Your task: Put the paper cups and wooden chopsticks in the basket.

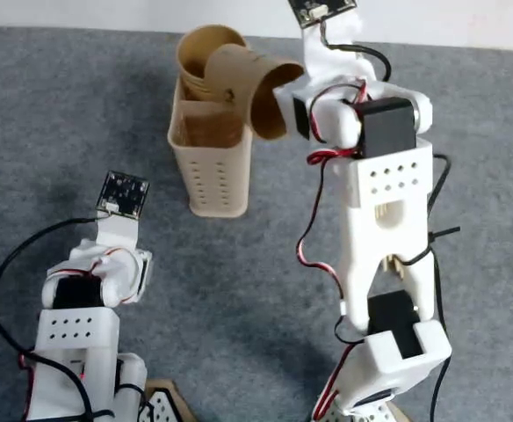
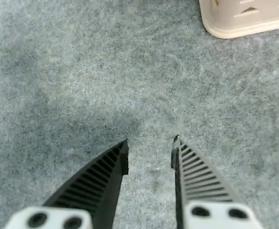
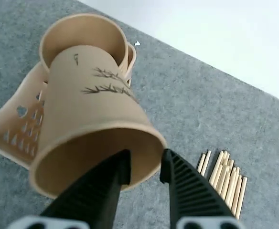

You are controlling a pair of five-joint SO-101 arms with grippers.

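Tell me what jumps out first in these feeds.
The right gripper is part open at the rim of a tilted paper cup at the top of the basket, where a second cup already sits. A bundle of wooden chopsticks lies on the grey mat, and the left gripper hangs open above bare mat.

The grey, felt-covered table (image 1: 239, 299) carries the basket (image 1: 211, 180) at about eleven o'clock, seemingly standing upright. A bundle of wooden chopsticks (image 3: 225, 176) lies flat on the felt, side by side.
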